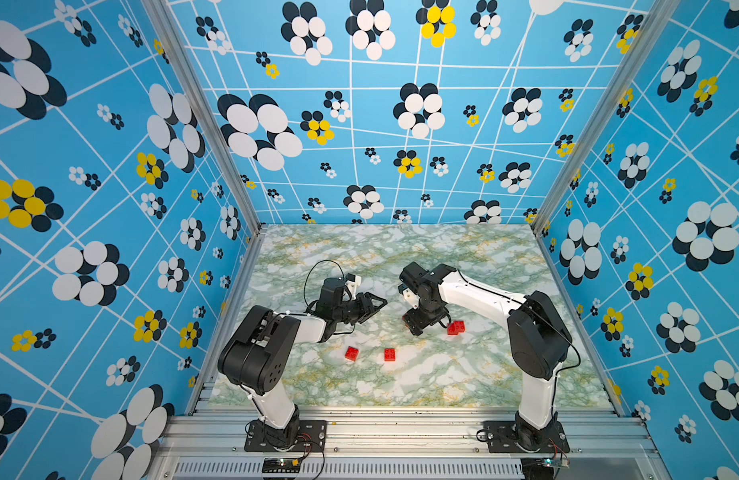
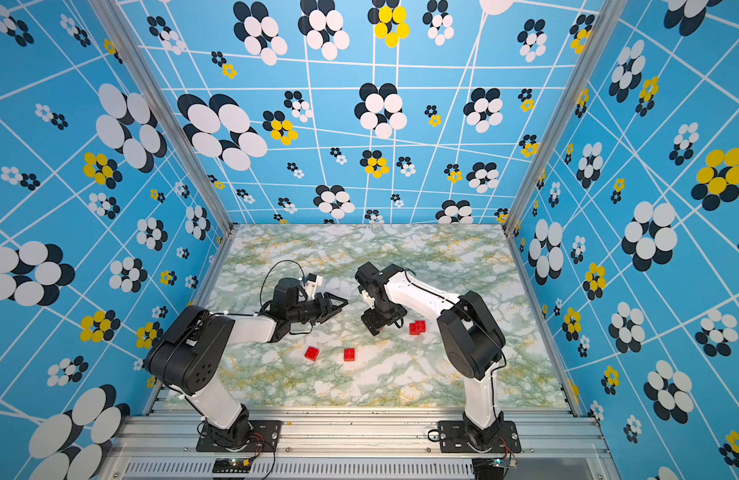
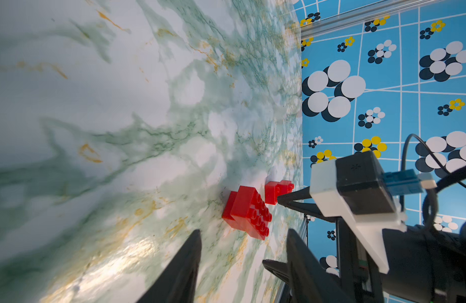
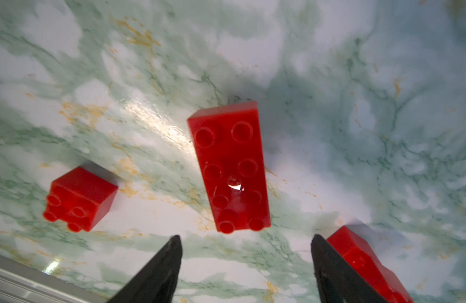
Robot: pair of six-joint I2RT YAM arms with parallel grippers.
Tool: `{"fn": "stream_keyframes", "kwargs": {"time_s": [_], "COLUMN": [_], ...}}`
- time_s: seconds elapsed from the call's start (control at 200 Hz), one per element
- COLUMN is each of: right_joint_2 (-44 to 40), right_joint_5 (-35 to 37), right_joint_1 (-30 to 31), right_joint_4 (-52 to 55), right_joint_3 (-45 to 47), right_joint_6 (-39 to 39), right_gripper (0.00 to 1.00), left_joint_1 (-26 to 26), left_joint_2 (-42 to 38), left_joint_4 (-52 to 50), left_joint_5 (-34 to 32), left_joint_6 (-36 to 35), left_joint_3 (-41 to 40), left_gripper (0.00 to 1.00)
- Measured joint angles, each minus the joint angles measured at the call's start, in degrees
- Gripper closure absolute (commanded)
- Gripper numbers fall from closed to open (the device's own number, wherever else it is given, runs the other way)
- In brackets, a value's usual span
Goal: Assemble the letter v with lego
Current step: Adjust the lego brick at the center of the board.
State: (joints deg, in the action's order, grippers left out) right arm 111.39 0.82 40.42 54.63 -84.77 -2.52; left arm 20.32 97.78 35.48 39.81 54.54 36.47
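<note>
- Just beside the right end effector (image 4: 245,235), open and empty, red bricks (image 4: 363,253) could get knocked in any descent.
- Left end effector (image 3: 243,230), open and empty, looks too far off to steady them.

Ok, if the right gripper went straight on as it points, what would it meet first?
Probably the long red brick, lying straight ahead in line with the open right gripper. Depth is unclear, so it might touch the table just short.
</note>
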Motion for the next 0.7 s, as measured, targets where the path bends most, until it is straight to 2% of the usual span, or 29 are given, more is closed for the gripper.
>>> {"fn": "stream_keyframes", "kwargs": {"time_s": [0.705], "right_joint_2": [3.13], "right_joint_5": [8.13], "right_joint_1": [-1.46], "right_joint_4": [0.00], "right_joint_3": [-2.95], "right_joint_6": [0.61], "right_gripper": [0.22], "left_joint_1": [0.00], "left_joint_2": [0.02], "left_joint_4": [-0.81], "left_joint_5": [0.00], "left_joint_6": [-0.17], "left_joint_3": [-0.11], "left_gripper": [0.46]}}
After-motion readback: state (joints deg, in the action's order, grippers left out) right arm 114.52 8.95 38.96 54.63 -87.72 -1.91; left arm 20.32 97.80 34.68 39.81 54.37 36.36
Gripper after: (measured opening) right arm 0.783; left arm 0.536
